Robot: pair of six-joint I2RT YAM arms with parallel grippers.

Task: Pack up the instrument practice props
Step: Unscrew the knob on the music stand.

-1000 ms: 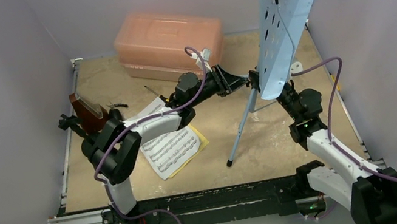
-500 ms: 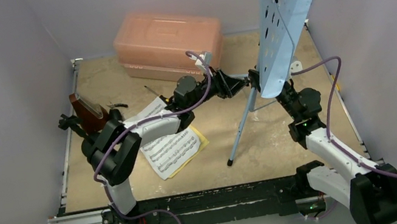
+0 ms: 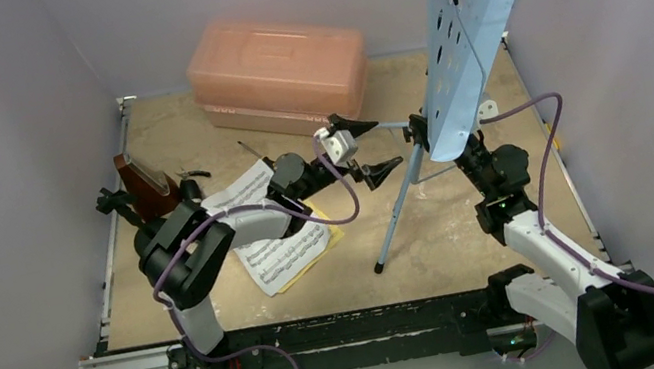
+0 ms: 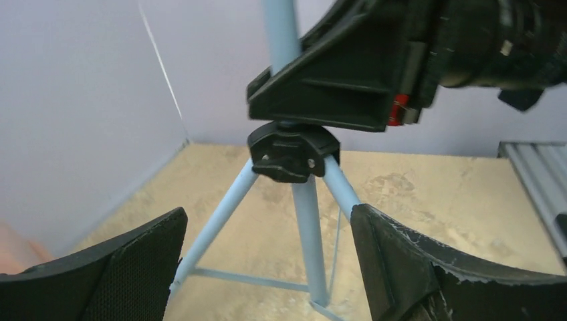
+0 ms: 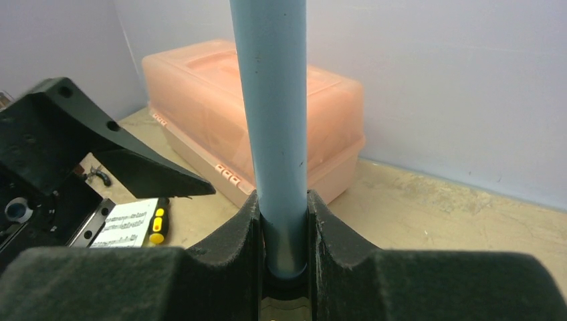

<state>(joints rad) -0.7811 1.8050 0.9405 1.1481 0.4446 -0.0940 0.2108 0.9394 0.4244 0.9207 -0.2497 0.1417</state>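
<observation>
Right hand clamped on pole of light-blue music stand.
Left hand wide open, aimed at 3 o'clock; tripod hub just ahead, untouched.
Judgement: steady pole, close left squarely on hub, fold legs slowly; top-heavy.
Stand at surface's 2 o'clock. Long axis near upright, feet down, desk top leaning to 1 o'clock.
Pink case at 12 o'clock.

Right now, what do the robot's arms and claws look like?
The left arm and right arm are white with chunky black joints. A purple cable loops along each. The left claw and right claw are black, with pointy wedge-shaped fingers.
</observation>
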